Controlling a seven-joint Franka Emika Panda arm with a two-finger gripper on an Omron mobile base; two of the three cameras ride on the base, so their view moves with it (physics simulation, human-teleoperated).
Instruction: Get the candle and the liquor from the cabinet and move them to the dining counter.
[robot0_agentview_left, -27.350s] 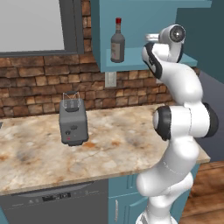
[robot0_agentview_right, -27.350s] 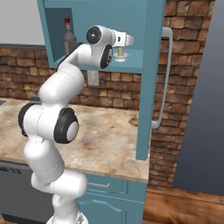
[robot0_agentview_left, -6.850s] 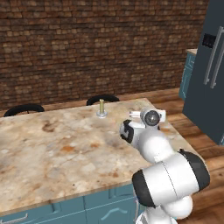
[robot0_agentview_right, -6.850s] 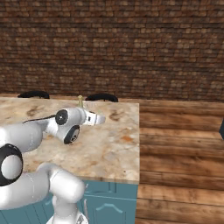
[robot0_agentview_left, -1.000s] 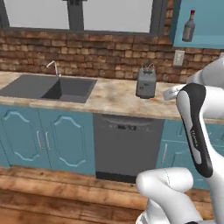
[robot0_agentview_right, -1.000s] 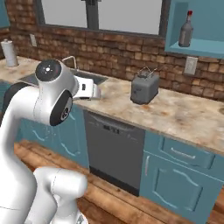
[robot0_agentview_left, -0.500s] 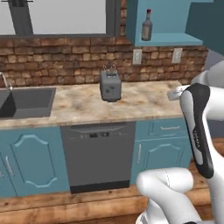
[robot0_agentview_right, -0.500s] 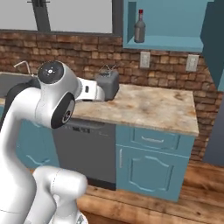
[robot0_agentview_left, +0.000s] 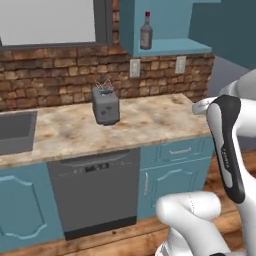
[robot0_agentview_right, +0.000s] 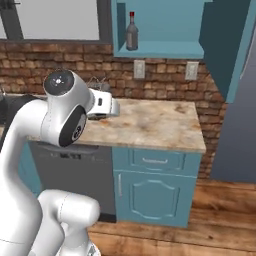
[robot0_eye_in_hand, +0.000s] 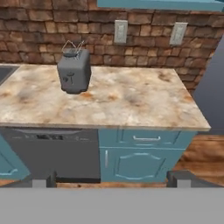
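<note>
- Liquor (robot0_agentview_left: 146, 31) stands upright on the shelf of the open teal cabinet (robot0_agentview_left: 165, 47) high on the brick wall, near the shelf's left end.
- Below it, a grey toaster (robot0_agentview_left: 105, 105) sits on the marbled counter (robot0_agentview_left: 145, 120), well left of the bottle's spot, with a dishwasher (robot0_agentview_left: 95, 192) under the counter.
- Two wall outlets (robot0_eye_in_hand: 120, 31) show on the brick beneath the cabinet.
- The gripper (robot0_eye_in_hand: 111, 180) hangs in front of the counter, fingers (robot0_eye_in_hand: 43, 181) spread wide apart and holding nothing.
</note>
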